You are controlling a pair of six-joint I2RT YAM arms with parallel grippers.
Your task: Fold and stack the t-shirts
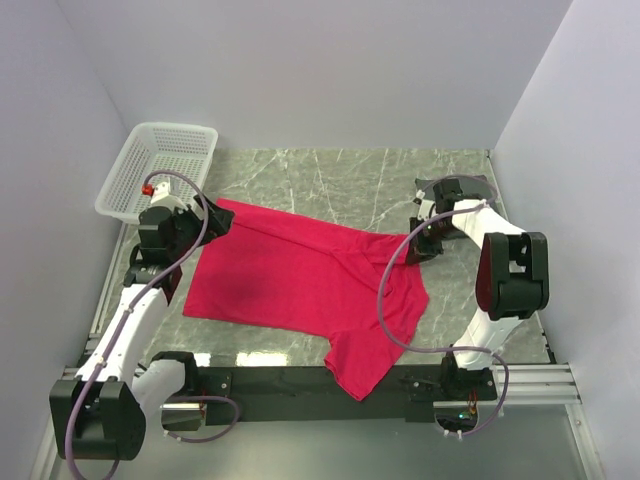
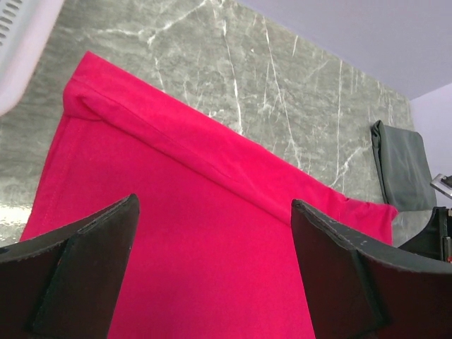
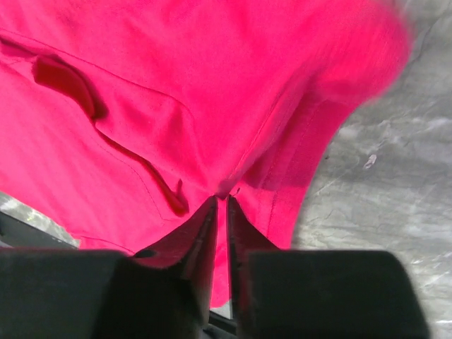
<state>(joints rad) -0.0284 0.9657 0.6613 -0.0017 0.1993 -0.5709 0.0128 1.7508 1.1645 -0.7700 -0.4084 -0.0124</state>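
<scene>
A crimson-red t-shirt (image 1: 300,285) lies spread on the marble table, its far edge folded over into a long band; one sleeve hangs off the near edge. My left gripper (image 1: 212,222) is open and empty above the shirt's far-left corner; in the left wrist view (image 2: 212,212) its wide-apart fingers frame flat red fabric (image 2: 183,233). My right gripper (image 1: 418,250) is shut on the t-shirt's right edge; in the right wrist view the fingertips (image 3: 212,208) pinch a bunch of red cloth (image 3: 176,106).
A white mesh basket (image 1: 160,168) stands at the far left, tilted against the wall. A folded grey-green cloth (image 2: 404,166) lies at the far right of the table (image 1: 330,175). Walls close in on both sides.
</scene>
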